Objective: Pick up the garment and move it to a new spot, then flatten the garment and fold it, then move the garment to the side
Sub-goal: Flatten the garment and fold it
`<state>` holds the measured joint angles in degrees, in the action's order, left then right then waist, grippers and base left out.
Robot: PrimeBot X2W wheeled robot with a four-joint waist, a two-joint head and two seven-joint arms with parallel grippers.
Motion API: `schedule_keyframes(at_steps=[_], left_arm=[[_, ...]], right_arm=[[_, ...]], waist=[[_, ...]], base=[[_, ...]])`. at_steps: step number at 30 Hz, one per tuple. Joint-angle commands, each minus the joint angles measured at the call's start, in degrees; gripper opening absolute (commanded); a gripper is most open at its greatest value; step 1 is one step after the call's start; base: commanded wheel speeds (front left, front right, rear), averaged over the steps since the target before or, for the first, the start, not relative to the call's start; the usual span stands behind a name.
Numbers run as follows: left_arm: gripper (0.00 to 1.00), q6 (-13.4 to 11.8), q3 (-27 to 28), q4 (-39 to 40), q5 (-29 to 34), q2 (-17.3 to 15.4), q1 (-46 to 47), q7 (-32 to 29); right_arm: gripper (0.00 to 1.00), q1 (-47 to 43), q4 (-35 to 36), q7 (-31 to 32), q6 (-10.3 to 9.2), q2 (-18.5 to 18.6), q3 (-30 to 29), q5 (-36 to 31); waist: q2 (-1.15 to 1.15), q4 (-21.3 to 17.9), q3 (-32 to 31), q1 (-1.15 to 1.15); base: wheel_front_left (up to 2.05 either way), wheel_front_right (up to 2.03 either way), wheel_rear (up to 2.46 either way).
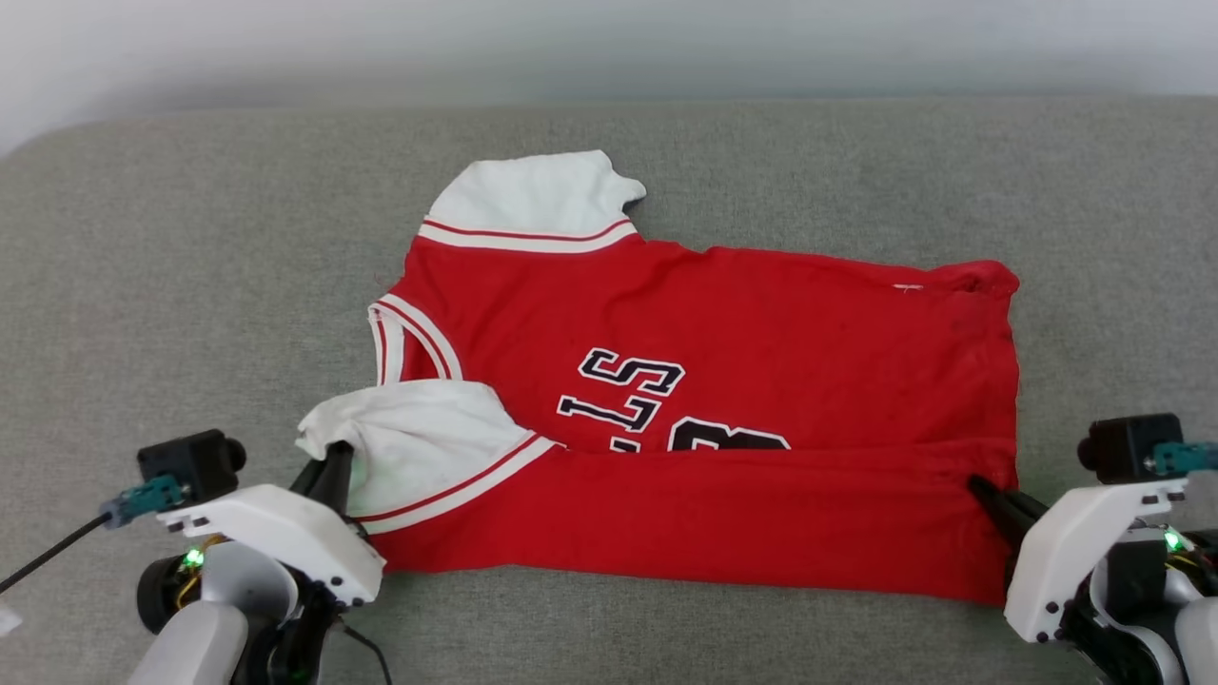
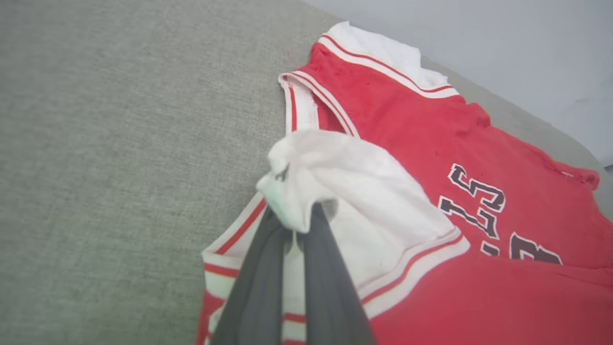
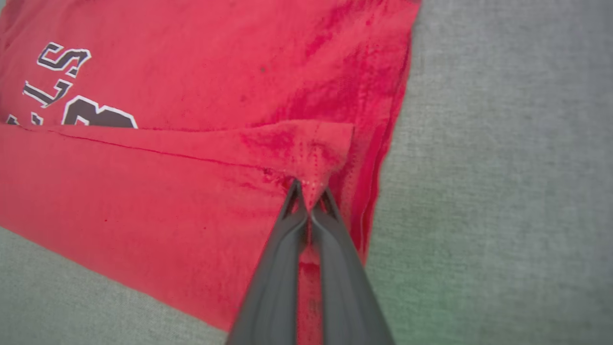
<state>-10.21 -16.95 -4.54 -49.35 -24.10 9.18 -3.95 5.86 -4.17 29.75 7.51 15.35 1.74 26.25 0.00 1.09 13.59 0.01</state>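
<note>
Now the red jersey lies spread on the grey cloth counter, and its near long edge is folded over, covering part of the black letters. At the jersey's near left corner, the left hand is pinching the white sleeve, which is bunched and a little raised. At the jersey's near right corner, the right hand is pressed together on the folded red hem.

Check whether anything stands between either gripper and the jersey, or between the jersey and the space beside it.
Nothing visible does. The left gripper is shut on the jersey at its white sleeve; the right gripper pinches its folded red corner. The grey cushion beside it shows no obstacle.
</note>
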Motion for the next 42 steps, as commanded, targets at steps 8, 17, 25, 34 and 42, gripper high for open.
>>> schedule_keyframes(at_steps=[8, 17, 25, 34, 42], left_arm=[[0.06, 5.3, -2.7, -12.4, -2.7, 2.5, 4.9, -3.2], [1.00, 6.9, -0.5, -16.6, -4.3, 1.5, 4.8, -0.8], [1.00, 5.7, 1.3, -10.9, -4.2, -2.6, 2.6, -1.5], [1.00, 4.7, 1.4, -2.1, -4.4, -11.7, 1.2, -11.4], [1.00, 1.8, 0.4, 3.0, -7.5, -18.2, -2.4, -24.3]], right_arm=[[0.38, 3.5, -9.2, -2.4, -0.07, 1.2, 5.3, 1.1], [1.00, 3.6, -12.5, -8.7, -0.30, 2.6, 7.9, 4.0], [1.00, 1.9, -8.3, -21.3, -0.04, 1.6, 5.6, 1.6], [1.00, -2.0, 0.4, -29.3, -0.04, -1.0, 1.2, -6.0], [1.00, -3.8, 9.0, -28.9, -0.04, -3.4, -0.3, -9.9]], waist=[[0.00, -0.8, 2.5, -0.01], [0.00, -1.6, 0.6, -0.01], [0.00, -2.3, -4.0, -0.01], [0.00, -4.1, -6.9, -0.01], [0.00, -7.7, -5.6, -0.01]], base=[[0.00, 0.00, 0.00], [0.00, 0.00, 0.00], [0.00, 0.00, 0.00], [0.00, 0.00, 0.00], [0.00, 0.00, 0.00]])
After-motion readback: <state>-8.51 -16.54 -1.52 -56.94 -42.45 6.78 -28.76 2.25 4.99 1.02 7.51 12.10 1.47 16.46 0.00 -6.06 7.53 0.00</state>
